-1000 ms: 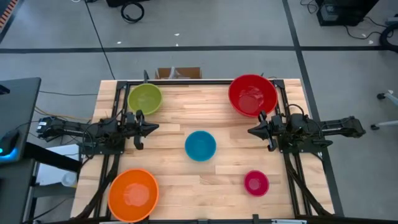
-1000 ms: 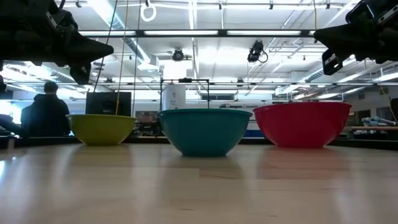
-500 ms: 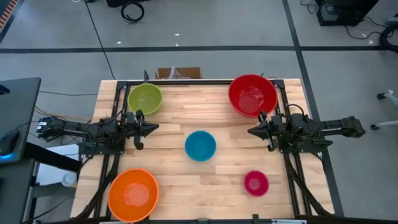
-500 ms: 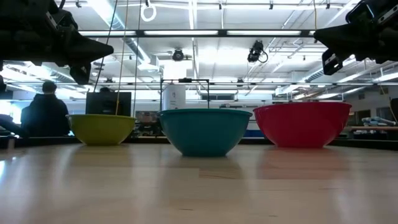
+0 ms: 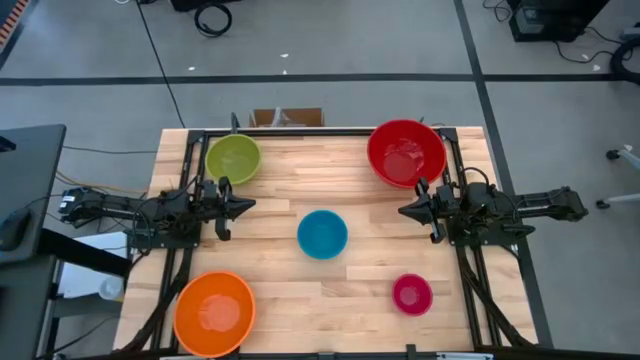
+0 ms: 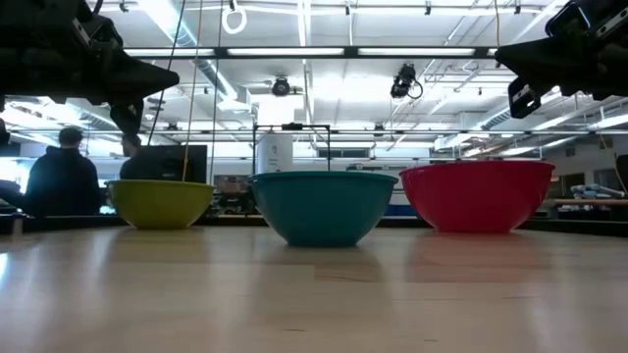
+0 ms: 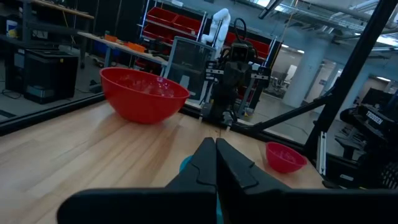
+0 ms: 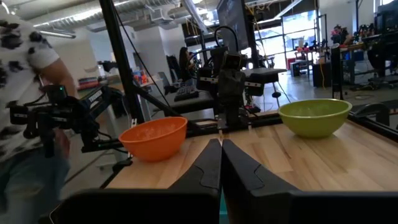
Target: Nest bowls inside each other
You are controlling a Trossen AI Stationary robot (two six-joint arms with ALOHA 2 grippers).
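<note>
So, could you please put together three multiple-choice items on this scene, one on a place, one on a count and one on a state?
1. Which bowl sits mid-table between the arms? A red B blue C orange
2. How many bowls are on the table? A three B four C five
3. Are any bowls nested? A none B two C all

Answers:
1. B, the blue bowl lies between the left gripper and right gripper.
2. C: green bowl, red bowl, blue, orange bowl, small pink bowl.
3. A, each stands apart on the table.
</note>
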